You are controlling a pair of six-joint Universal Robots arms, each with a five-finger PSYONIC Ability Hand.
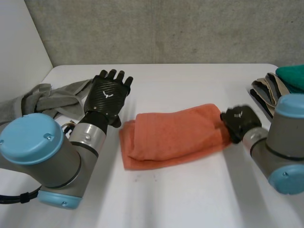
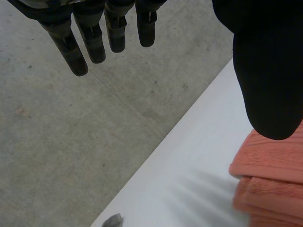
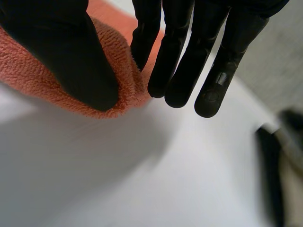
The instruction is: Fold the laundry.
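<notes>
Right wrist view: right hand fingers pinch orange towel end; left wrist view: left hand fingers straight, spread.

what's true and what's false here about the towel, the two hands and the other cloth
1. The orange towel lies folded on the white table. True.
2. The left hand grips the towel. False: it is open with straight fingers, beside the towel's end and off it.
3. The right hand pinches the towel's other end between thumb and fingers. True.
4. The grey cloth lies on top of the towel. False: it lies apart from it, by the left arm.
</notes>
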